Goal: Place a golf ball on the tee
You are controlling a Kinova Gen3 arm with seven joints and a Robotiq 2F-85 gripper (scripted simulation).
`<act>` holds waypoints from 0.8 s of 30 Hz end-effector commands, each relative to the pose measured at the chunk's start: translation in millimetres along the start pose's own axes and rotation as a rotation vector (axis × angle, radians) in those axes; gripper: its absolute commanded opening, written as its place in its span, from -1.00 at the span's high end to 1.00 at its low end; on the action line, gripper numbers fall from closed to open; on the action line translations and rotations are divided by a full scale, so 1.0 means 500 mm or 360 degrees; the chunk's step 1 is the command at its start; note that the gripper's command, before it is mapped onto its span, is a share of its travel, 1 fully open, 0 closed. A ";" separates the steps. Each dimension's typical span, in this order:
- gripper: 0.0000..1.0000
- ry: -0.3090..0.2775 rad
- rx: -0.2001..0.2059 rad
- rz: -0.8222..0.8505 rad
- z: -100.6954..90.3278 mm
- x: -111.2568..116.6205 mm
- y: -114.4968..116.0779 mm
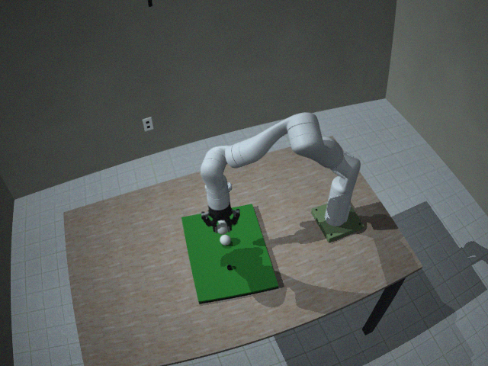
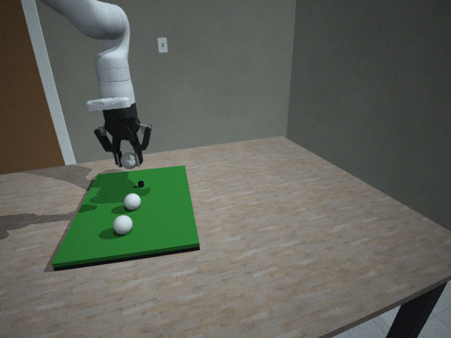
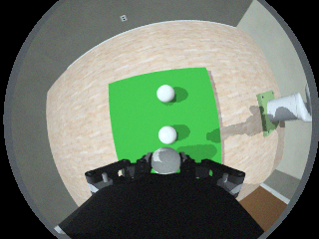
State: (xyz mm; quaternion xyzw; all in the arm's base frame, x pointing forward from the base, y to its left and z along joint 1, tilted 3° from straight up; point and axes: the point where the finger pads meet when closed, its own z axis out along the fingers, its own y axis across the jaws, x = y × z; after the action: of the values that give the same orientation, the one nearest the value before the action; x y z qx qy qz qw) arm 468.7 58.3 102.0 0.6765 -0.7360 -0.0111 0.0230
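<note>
My gripper [image 1: 222, 228] [image 2: 127, 160] [image 3: 165, 157] is shut on a white golf ball [image 1: 223, 229] [image 2: 127, 160] [image 3: 165, 159] and holds it in the air above the green mat [image 1: 204, 275] [image 2: 163, 218] [image 3: 127, 114]. The small black rubber tee [image 1: 229, 267] [image 2: 141, 183] stands on the mat, empty, a little aside from the gripper and below it. A second golf ball [image 1: 225, 239] [image 2: 132, 201] [image 3: 167, 134] lies on the mat near the tee. A third golf ball [image 2: 122, 224] [image 3: 166, 94] lies further along the mat; the gripper hides it in the top view.
The mat lies on a wooden table [image 1: 118, 255] [image 2: 291, 218]. The arm's green base plate [image 1: 338, 232] [image 3: 266, 114] is bolted to the table beside the mat's long edge. Walls stand behind the table.
</note>
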 end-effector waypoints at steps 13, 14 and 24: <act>1.00 0.0003 0.0006 -0.0059 -0.001 -0.201 0.021; 1.00 0.0004 0.0002 -0.0063 0.009 -0.199 0.023; 1.00 0.0009 0.0001 -0.0049 0.125 -0.191 0.022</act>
State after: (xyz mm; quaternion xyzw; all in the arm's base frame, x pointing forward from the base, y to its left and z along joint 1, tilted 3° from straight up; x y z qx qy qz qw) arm 464.7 159.0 60.5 0.6897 -0.7238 -0.0090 0.0196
